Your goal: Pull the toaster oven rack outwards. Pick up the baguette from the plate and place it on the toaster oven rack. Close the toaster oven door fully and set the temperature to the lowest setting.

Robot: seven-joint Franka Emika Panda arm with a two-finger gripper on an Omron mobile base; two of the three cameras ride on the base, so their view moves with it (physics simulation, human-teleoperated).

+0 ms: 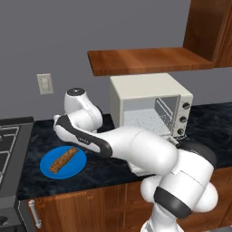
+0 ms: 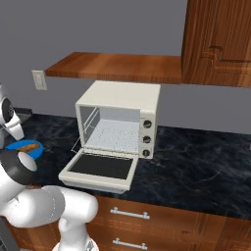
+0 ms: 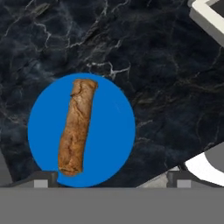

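Note:
The cream toaster oven (image 1: 149,90) (image 2: 122,98) stands on the dark counter. Its door (image 2: 100,166) is folded down flat. The pale wire rack (image 1: 145,120) (image 2: 115,135) lies in the cavity, and its front edge reaches the opening. Left of the oven, the brown baguette (image 1: 63,159) (image 2: 29,146) (image 3: 78,127) lies on the blue plate (image 1: 77,167) (image 2: 19,145) (image 3: 113,131). My gripper (image 3: 112,180) hangs above the plate, looking down on it. It is open wide with nothing between its fingertips (image 3: 41,179), and the baguette's near end is beside the left tip.
Three knobs (image 1: 185,118) (image 2: 146,139) run down the oven's right side. A wooden shelf (image 1: 145,61) hangs just above the oven. A stove (image 1: 7,145) borders the counter on the left. A corner of the open door (image 3: 212,17) juts toward the plate.

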